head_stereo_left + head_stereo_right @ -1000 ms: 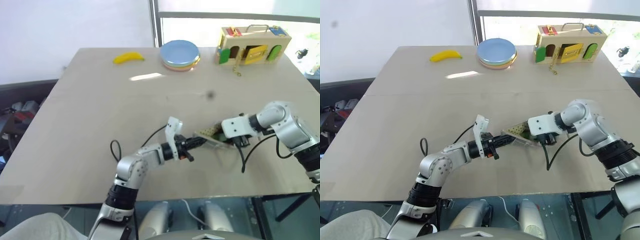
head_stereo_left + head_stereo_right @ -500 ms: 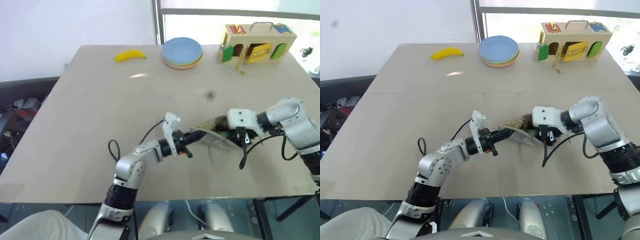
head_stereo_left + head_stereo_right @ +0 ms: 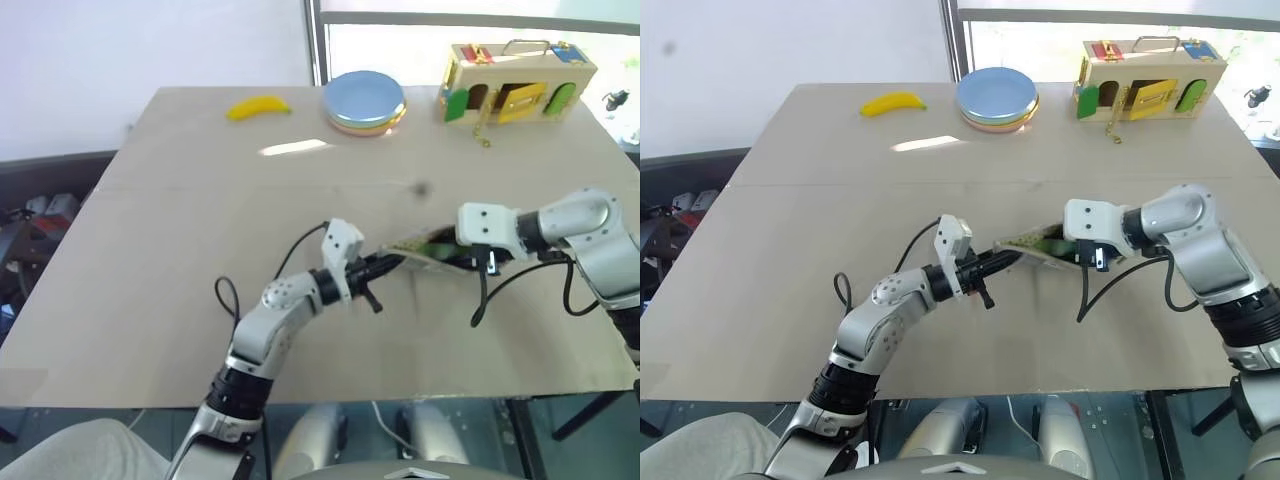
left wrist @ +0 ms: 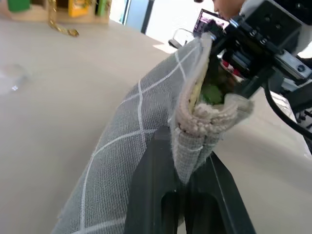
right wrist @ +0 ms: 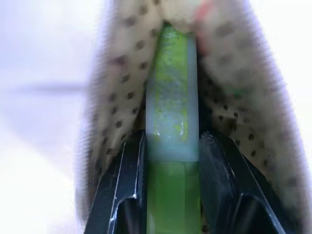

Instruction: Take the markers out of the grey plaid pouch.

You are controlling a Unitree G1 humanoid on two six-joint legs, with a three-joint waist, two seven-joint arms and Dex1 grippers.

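- Held up as it was a second ago, the soft grey plaid fabric pouch (image 3: 425,252) still hangs clear of the pale wooden table (image 3: 160,250) between the two arms.
- Right gripper (image 5: 171,141) has its two black fingers clamped on the slim light-green marker (image 5: 171,97), inside the mouth of the pouch with its dotted yellowish lining on either side.
- Left gripper (image 4: 187,161) is pinched tight on the pouch's rolled fabric edge, holding the near end.
- Marker and pouch share one long axis, running from the left gripper across to the right one.
- So, I judge, the right arm should draw back along that line while the left holds firm.
- A red marker cannot be made out.
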